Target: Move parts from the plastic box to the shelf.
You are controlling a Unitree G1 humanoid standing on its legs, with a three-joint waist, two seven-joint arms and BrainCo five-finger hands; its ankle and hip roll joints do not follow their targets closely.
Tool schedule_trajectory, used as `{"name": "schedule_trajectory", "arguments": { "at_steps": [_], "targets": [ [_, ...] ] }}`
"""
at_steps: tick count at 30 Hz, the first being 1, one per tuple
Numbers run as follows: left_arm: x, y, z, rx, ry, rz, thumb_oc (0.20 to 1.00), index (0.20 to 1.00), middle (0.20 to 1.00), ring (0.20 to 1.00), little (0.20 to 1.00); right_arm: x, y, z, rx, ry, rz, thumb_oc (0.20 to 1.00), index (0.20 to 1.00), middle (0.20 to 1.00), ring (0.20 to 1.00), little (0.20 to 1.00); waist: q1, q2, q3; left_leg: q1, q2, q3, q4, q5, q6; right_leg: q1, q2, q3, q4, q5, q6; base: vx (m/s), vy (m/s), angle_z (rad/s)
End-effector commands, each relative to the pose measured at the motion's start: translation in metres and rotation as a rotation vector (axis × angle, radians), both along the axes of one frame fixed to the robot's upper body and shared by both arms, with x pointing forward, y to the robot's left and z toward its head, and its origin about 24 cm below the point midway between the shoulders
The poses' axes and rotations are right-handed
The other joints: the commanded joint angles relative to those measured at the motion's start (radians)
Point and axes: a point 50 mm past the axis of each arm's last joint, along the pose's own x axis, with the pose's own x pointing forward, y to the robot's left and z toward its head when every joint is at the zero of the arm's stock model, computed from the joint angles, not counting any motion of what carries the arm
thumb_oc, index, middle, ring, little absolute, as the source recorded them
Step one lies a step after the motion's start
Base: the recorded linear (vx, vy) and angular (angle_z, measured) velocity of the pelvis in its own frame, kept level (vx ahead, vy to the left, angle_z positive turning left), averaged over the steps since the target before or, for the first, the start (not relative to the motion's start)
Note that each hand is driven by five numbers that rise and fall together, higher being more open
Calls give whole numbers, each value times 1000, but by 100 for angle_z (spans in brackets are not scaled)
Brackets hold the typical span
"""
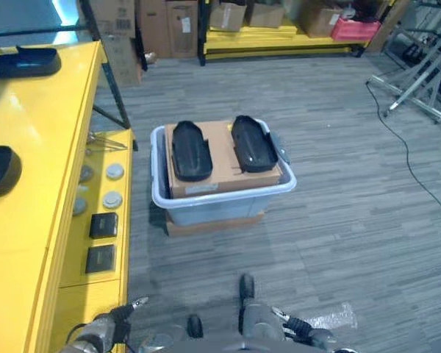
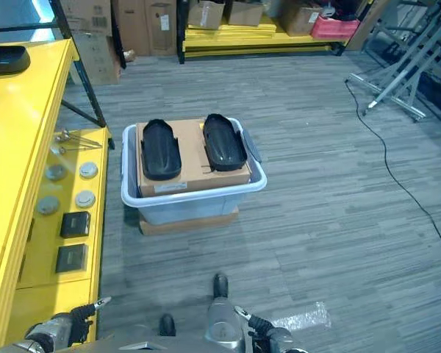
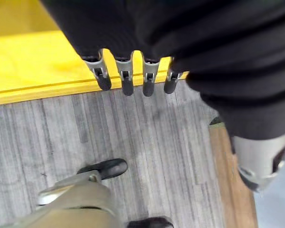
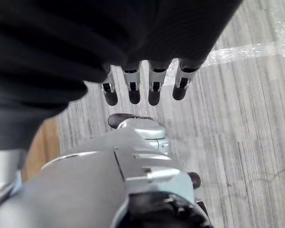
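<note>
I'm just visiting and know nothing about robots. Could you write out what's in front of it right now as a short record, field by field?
Plastic box: pale blue-grey plastic box on the grey floor, holding a cardboard carton
Parts in box: two black parts, left part and right part, lying side by side on the carton
Shelf: yellow shelf on the robot's left
Already on shelf: two black parts, far and near
Left hand: left hand low beside the shelf, fingers straight, holding nothing
Right hand: right hand over the floor, fingers straight, holding nothing
</note>
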Motion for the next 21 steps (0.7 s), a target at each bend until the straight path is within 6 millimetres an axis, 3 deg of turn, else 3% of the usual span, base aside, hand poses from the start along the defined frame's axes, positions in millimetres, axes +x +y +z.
{"name": "schedule_trajectory", "arguments": {
  "at_steps": [1, 2, 5, 7, 8, 10, 12, 17, 20, 21],
  "targets": [
    [7, -11, 0, -42, -42, 59, 1000, 1000, 1000, 1000, 1000, 2, -21, 5, -69, 14, 53, 1000, 1000, 1000, 1000, 1000, 29, 16, 16, -57, 121, -95, 123, -68, -65, 100, -7, -23, -51, -36, 13, 156, -213, 50],
    [7, -11, 0, -42, -42, 59, 1000, 1000, 1000, 1000, 1000, 2, -21, 5, -69, 14, 53, 1000, 1000, 1000, 1000, 1000, 28, 17, 15, -58, 121, -96, 124, -69, -65, 100, -7, -24, -52, -36, 13, 159, -231, 36],
    [5, -22, -3, -49, -36, 20, 1000, 1000, 1000, 1000, 1000, 17, -29, 13, -79, -54, -25, 1000, 1000, 1000, 1000, 1000, 44, 0, 28, -160, 145, -63, 306, 1, -86, 150, 6, -63, -69, -60, -18, 116, -202, 12],
    [5, -26, -4, -57, -32, -9, 1000, 1000, 1000, 1000, 1000, 22, -34, 16, -88, -88, -62, 1000, 1000, 1000, 1000, 1000, 47, -1, 34, -191, 159, -27, 327, 12, -94, 169, 7, -87, -75, -72, -26, 64, -65, 21],
    [4, -29, -5, -57, -22, -61, 1000, 1000, 1000, 1000, 1000, 28, -40, 20, -95, -135, -123, 1000, 1000, 1000, 1000, 1000, 49, 7, 38, -201, 151, 21, 284, -7, -96, 186, 1, -115, -76, -81, -22, 72, -4, 38],
    [3, -30, -5, -51, -14, -88, 1000, 1000, 1000, 1000, 1000, 33, -43, 24, -93, -184, -166, 1000, 1000, 1000, 1000, 1000, 51, 15, 43, -196, 123, 46, 222, -23, -92, 192, 1, -126, -75, -84, -13, 57, 68, 49],
    [-4, -25, -6, -28, -6, -100, 1000, 1000, 1000, 1000, 1000, 41, -43, 28, -101, -235, -175, 1000, 1000, 1000, 1000, 1000, 52, 36, 43, -162, 92, 69, 74, 5, -76, 177, 21, -138, -44, -98, -2, 76, 118, 45],
    [-9, -3, -3, 100, 41, -206, 1000, 1000, 1000, 1000, 1000, 44, -41, 32, -45, -334, -238, 1000, 1000, 1000, 1000, 1000, 45, 26, 46, -117, 86, 12, 15, 11, -34, 99, 39, -107, 124, -113, 12, 85, 13, -5],
    [-3, 11, 2, 147, 11, -131, 1000, 1000, 1000, 1000, 1000, 45, -42, 35, -72, -377, -222, 1000, 1000, 1000, 1000, 1000, 25, 24, 51, -113, 86, -14, -2, 12, -22, 80, 39, -60, 145, -116, 14, 32, -75, 31],
    [5, 19, 7, 134, -40, -10, 1000, 1000, 1000, 1000, 1000, 46, -43, 39, -96, -421, -210, 1000, 1000, 1000, 1000, 1000, 17, 24, 46, -109, 91, -19, -13, 17, -24, 82, 18, -42, 126, -103, 27, 61, -197, 47]
  ]
}}
